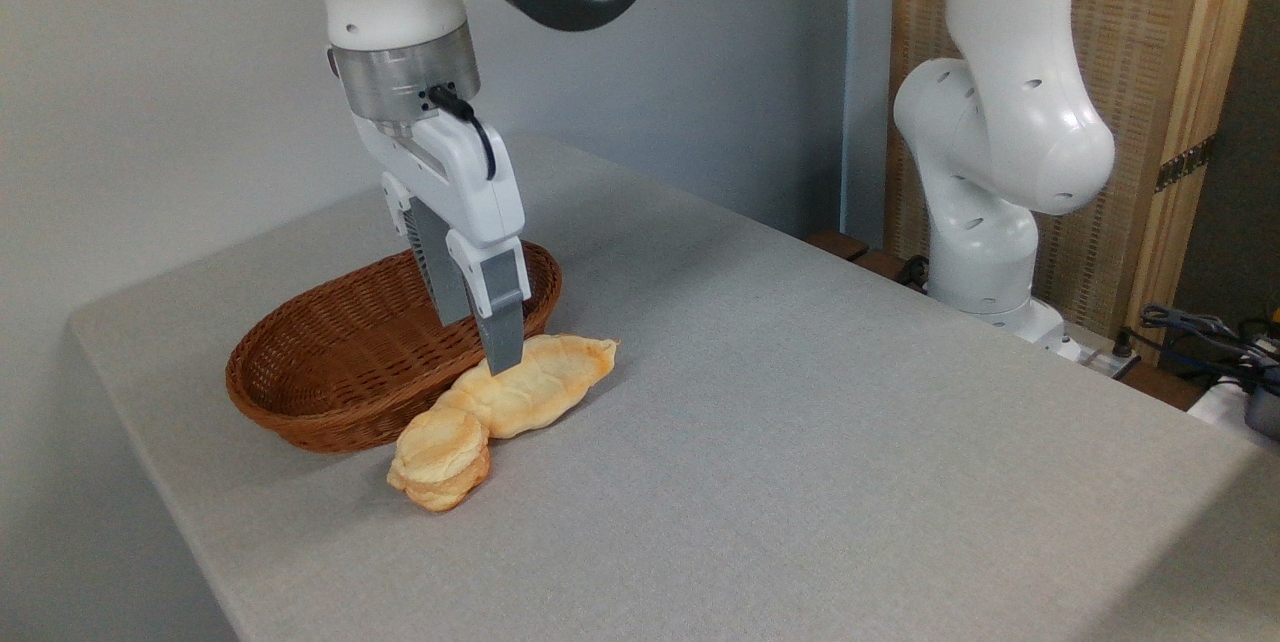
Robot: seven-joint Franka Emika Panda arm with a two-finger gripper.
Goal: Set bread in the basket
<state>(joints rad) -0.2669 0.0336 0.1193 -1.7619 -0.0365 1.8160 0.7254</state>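
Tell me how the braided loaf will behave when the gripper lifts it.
The loaf looks puffy, so probably light and squashable under the gripper. Long with pointed ends, it may tilt if gripped off-centre. Lying against the basket and bun, it might nudge them.

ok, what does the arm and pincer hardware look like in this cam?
Glossy white Franka arm with rounded link shells and dark grey joint bands, small dark holes dotting the casings. A silver-grey metal wrist flange sits above a white boxy hand body. The pincer has two long, flat grey fingers. A short black cable loops from the flange down the hand's side. No readable markings.
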